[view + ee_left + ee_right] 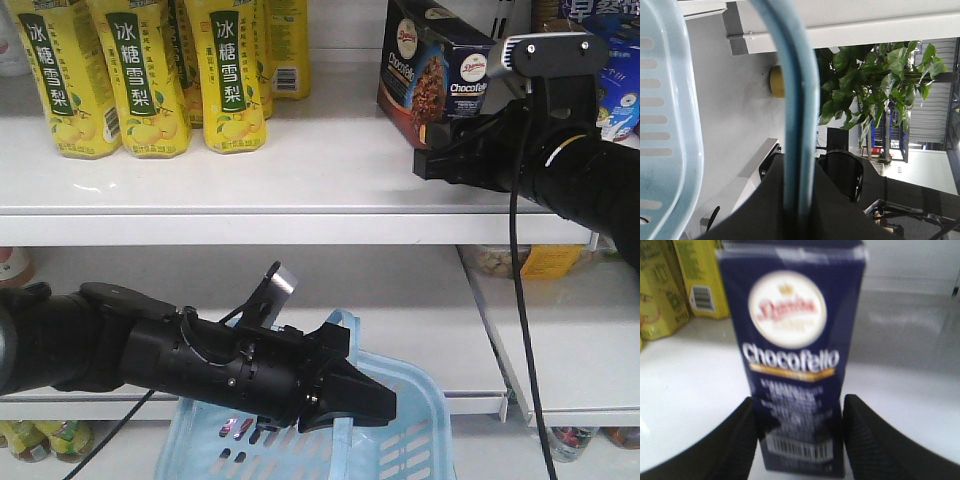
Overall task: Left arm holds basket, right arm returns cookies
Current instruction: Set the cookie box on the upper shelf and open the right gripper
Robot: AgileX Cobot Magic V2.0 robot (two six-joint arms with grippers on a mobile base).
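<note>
The cookies [430, 75] are a dark navy carton standing at the right of the upper shelf [300, 185]. My right gripper [428, 158] reaches in from the right and is shut on the carton's lower part. In the right wrist view both black fingers [740, 440] flank the cookies [790, 350] by the barcode, with my right gripper [797, 440] closed on its sides. The light blue basket [400, 450] hangs in front of the lower shelf. My left gripper [365, 405] is shut on its blue handle [342, 325]. In the left wrist view the handle [800, 125] runs into my left gripper [799, 210], beside the basket rim [670, 125].
Several yellow drink bottles [140, 70] stand at the left of the upper shelf, also seen as yellow bottles [670, 290] in the right wrist view. Blue packages [620, 100] sit behind the right arm. Snack packs [530, 262] lie on the lower right shelf. A potted plant [875, 85] stands beyond.
</note>
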